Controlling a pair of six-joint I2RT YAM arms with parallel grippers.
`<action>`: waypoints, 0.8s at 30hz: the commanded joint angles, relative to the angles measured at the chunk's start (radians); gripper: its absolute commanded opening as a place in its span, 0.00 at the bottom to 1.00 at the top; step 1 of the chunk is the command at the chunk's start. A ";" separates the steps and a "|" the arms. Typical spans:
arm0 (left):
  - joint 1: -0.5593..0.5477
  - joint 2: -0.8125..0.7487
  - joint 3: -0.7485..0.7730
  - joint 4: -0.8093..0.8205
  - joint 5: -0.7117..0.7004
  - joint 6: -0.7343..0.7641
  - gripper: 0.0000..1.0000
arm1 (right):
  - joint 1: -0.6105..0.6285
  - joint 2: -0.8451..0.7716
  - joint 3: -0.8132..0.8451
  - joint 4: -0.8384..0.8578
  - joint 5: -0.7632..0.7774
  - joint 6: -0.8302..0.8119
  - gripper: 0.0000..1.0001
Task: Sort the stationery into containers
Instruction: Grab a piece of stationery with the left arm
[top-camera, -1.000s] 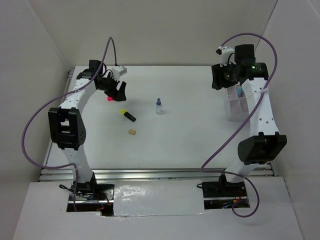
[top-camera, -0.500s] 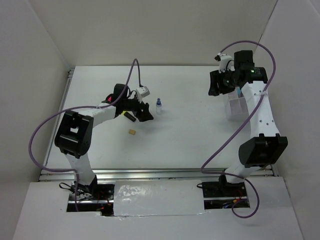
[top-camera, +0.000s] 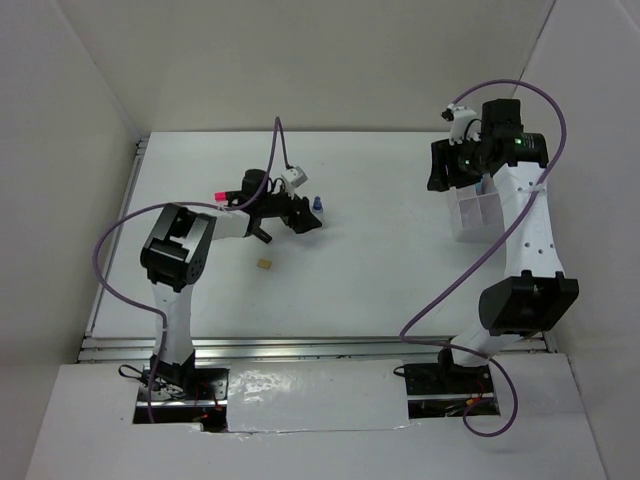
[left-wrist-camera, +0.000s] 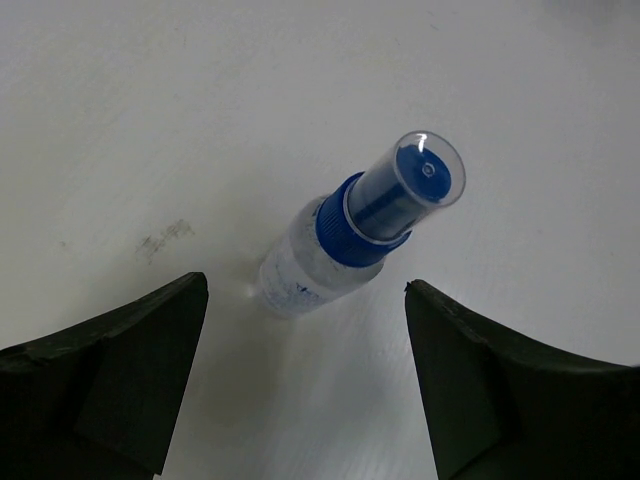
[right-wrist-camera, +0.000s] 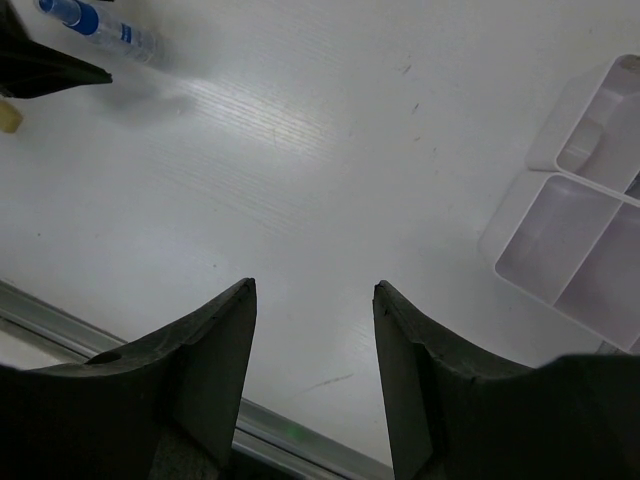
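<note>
The left pincer (left-wrist-camera: 300, 298) is standing wide apart, one finger on each side of the tiny blue-capped bottle (left-wrist-camera: 350, 230). Neither finger is touching the bottle, so it is gripping nothing. The bottle is standing on the white worktop (left-wrist-camera: 150, 120) near the middle, under a clear cover over its blue cap, well apart from the organiser tray (top-camera: 470, 222) at the right side.

The right pincer (right-wrist-camera: 313, 295) is hanging above the worktop beside the tray (right-wrist-camera: 575, 175), its fingers partly apart and empty.

In the overhead view the left pincer (top-camera: 305, 215) is reaching out low across the worktop, just beside the bottle (top-camera: 317, 203). The pink highlighter (top-camera: 218, 192) is lying behind its arm. The tan eraser block (top-camera: 264, 264) is lying nearer the bases.

A second ago the left pincer was hovering at the pink highlighter on the far left. Half a second ago it was passing over the yellow highlighter, and now it is bracketing the bottle. The bottle, eraser and tray are lying where they were. The right pincer (top-camera: 440, 170) has barely shifted above the tray.
</note>
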 joint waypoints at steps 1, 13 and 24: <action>-0.023 0.038 0.044 0.171 0.046 -0.078 0.92 | -0.009 -0.022 0.065 -0.035 -0.013 -0.022 0.58; -0.034 0.086 0.101 0.199 0.060 -0.158 0.37 | 0.005 -0.039 0.100 -0.012 -0.122 -0.017 0.57; -0.068 -0.236 -0.066 0.387 0.411 -0.673 0.05 | 0.187 -0.202 -0.013 0.172 -0.352 0.041 0.53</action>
